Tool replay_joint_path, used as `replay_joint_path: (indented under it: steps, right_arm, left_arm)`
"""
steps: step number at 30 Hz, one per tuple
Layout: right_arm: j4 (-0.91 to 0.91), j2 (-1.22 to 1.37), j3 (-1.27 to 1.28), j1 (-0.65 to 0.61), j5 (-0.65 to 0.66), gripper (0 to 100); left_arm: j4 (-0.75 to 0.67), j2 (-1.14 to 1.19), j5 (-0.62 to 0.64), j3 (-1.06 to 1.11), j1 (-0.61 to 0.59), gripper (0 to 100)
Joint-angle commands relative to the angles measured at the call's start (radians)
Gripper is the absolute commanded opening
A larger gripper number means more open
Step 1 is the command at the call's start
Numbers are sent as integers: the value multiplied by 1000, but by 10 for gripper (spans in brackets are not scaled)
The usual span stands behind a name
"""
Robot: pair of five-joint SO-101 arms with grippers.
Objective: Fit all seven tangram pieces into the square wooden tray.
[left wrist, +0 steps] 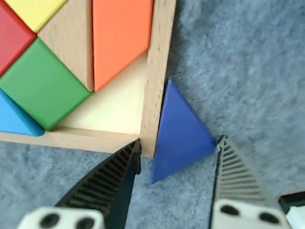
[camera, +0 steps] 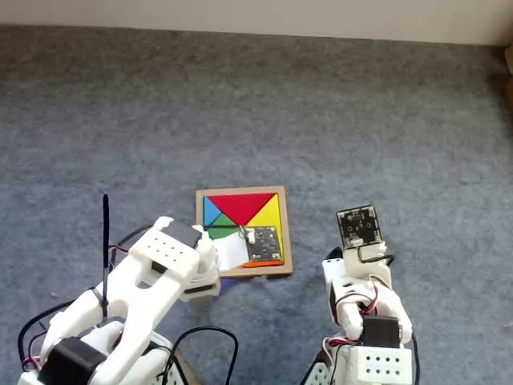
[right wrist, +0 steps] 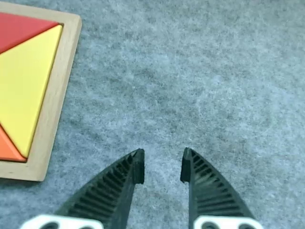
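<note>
This is looking like a small robotics test setup, either a lab corner or a hobby room; which of the two cannot be told. A grey carpet-like covering [camera: 361, 120] is lying over the whole desk, and a pale strip [camera: 256, 16], perhaps a wall, is running along its far edge. Two white plastic arms, the left arm [camera: 136, 297] and the right arm [camera: 365, 321], are sitting side by side, with black cables [camera: 105, 241] hanging loose around them. A square wooden tray [camera: 285, 233] of coloured pieces is lying between them.
</note>
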Motion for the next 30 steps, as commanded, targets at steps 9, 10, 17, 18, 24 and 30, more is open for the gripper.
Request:
replay_joint_path:
  steps: [9, 10, 17, 18, 24, 30]
  right_arm:
    - [4, -10, 99, 12, 14, 139]
    - [4, -10, 99, 12, 14, 139]
    - [4, -10, 99, 12, 14, 139]
    - [4, -10, 99, 12, 14, 139]
    - [4, -10, 99, 12, 14, 139]
    - [4, -10, 99, 12, 14, 139]
  left_arm:
    - [126, 15, 84, 10, 41, 228]
    - [135, 15, 84, 22, 44, 228]
    - [144, 13, 86, 38, 45, 227]
    - [144, 13, 87, 36, 45, 227]
    - [137, 15, 275, -24, 47, 232]
    - [115, 22, 440, -28, 101, 232]
